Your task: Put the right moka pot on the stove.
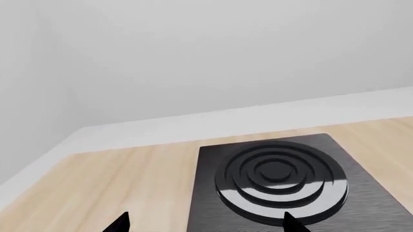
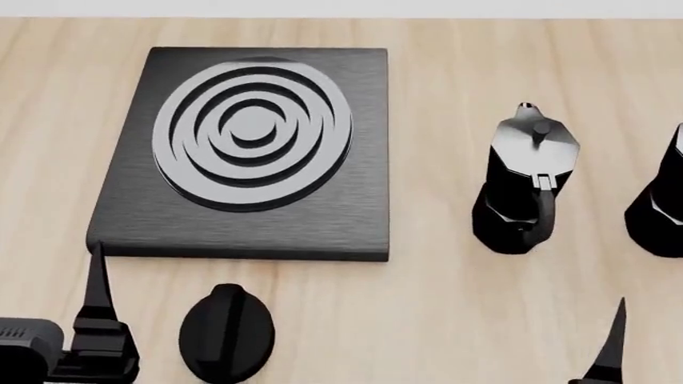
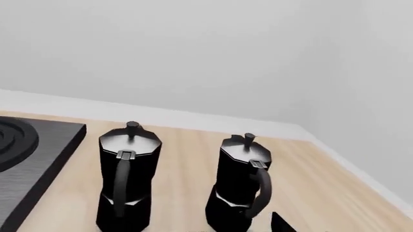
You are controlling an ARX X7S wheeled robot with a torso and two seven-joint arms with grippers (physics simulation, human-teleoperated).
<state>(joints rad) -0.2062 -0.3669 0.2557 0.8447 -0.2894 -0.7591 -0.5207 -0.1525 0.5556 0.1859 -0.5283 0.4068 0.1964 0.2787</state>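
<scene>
The right moka pot (image 2: pixel 660 204), black and faceted, stands at the head view's right edge, partly cut off. In the right wrist view it (image 3: pixel 242 181) stands upright beside its twin (image 3: pixel 129 176). The twin (image 2: pixel 526 180) stands between it and the stove (image 2: pixel 320 212). The stove is a black slab with grey burner rings (image 2: pixel 253 128). My right gripper (image 3: pixel 200 228) is open and empty, short of both pots; one finger (image 2: pixel 610 340) shows in the head view. My left gripper (image 1: pixel 206 227) is open and empty at the stove's (image 1: pixel 213 193) front edge, and its finger (image 2: pixel 98 280) shows at that view's lower left.
A small black round knob with a ridge (image 2: pixel 226 332) lies on the wooden counter (image 2: pixel 449 304) in front of the stove. A white wall (image 1: pixel 193 58) with a pale ledge runs behind the counter, and the counter ends at the right (image 3: pixel 361 179) beyond the pots.
</scene>
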